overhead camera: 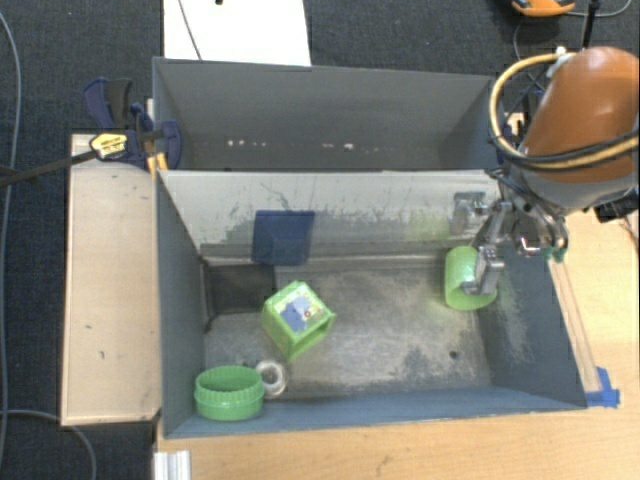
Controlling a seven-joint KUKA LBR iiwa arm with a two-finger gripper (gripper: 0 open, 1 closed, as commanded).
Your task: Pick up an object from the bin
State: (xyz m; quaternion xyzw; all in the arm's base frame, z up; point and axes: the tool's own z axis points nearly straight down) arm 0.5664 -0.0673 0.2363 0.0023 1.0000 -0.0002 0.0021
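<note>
A light green cup-shaped cylinder (460, 279) sits at the bin's right side, near the back of the floor. My gripper (488, 266) reaches down from the right and overlaps the cylinder's right edge, touching or just in front of it. Whether it grips the cylinder cannot be made out. Further left, near the middle of the floor, lies a green cube with a blue and white label (296, 318).
A dark blue block (282, 238) leans at the back wall, left of centre. A green ring-shaped lid (230, 392) and a small pale ring (271, 376) lie in the front left corner. The arm's orange dome hangs over the bin's right rim.
</note>
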